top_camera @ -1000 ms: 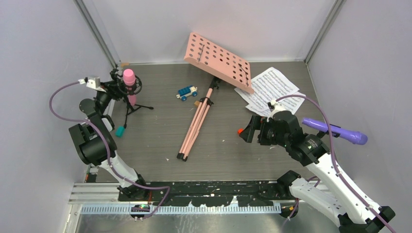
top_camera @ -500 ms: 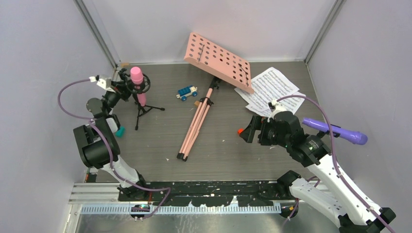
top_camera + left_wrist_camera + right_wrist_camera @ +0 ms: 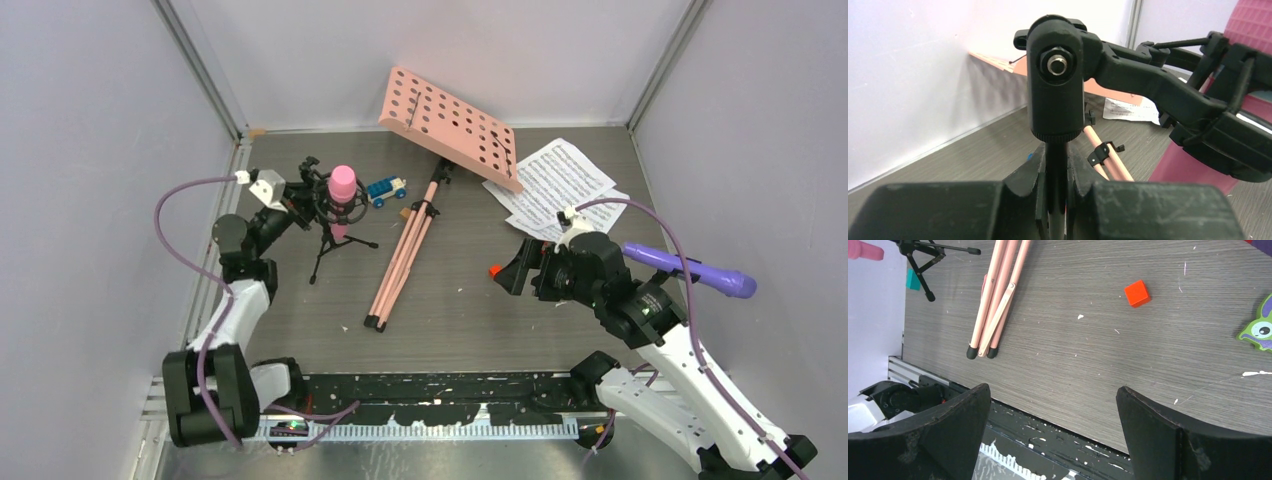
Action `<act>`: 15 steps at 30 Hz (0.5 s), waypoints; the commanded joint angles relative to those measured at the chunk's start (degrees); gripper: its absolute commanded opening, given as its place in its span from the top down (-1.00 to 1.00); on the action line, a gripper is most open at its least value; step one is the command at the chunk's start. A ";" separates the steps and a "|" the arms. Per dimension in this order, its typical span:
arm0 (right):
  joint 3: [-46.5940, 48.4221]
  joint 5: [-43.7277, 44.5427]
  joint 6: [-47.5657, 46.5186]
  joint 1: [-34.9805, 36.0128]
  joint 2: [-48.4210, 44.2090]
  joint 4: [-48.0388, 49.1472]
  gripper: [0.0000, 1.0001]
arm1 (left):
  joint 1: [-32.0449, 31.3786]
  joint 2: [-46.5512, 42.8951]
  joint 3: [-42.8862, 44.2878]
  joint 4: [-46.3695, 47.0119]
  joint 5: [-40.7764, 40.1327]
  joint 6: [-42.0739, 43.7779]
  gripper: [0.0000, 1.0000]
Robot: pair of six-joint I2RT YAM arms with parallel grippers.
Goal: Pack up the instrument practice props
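Probably a robotics lab test cell, plain pale walls [image 3: 80, 120], aluminium corner posts [image 3: 200, 68], grey wood-grain tabletop [image 3: 470, 310]

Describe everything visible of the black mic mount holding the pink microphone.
The black mic mount is a small, plastic-looking tripod stand with a thin stem, splayed legs and a jointed arm ending in a ring cradle. The pink microphone sits in that cradle, head up. The left gripper is shut on the stem. The mount is roughly upright, left of the music rack's folded legs. Whether its feet are grounded is unclear.

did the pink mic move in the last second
Yes: the pink microphone shifted right in the top view, ending beside the blue toy car, which stayed put.
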 commanded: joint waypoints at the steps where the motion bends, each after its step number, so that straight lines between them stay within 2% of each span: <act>1: 0.38 -1.00 0.67 -0.09 -0.17 1.53 -0.99 | -1.86 -7.55 -1.46 -9.66 -7.86 8.39 1.00; 10: 0.38 -0.80 0.73 -0.09 0.38 2.06 -0.99 | -3.30 -11.22 -6.56 -10.93 -14.77 5.12 1.00; 15: -0.14 -1.40 0.09 -0.08 0.25 3.04 -0.99 | -3.47 -11.70 -11.92 -3.54 -18.39 1.69 1.00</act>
